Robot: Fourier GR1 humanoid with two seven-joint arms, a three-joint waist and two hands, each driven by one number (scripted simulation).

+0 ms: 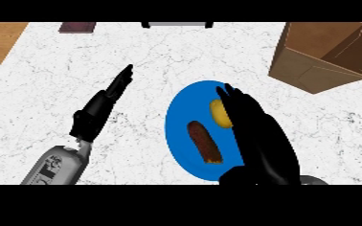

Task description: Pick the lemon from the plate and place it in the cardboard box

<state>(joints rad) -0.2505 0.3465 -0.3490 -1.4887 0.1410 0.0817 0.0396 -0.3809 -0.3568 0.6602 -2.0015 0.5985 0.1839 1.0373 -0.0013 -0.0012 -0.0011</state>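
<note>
Right hand [256,134]: fingers straight, pressed together, over the blue plate's [180,139] right side, just beside the lemon [220,113].
Left hand [102,106]: fingers straight, centre-left.
Lemon: on the plate beside a brown sausage [204,142].
Cardboard box [318,57]: upper right, open.

Left hand [99,106]: black, slim fingers, on grey forearm [55,165] bearing dark markings. Right hand [258,139]: black, glossy.
</note>
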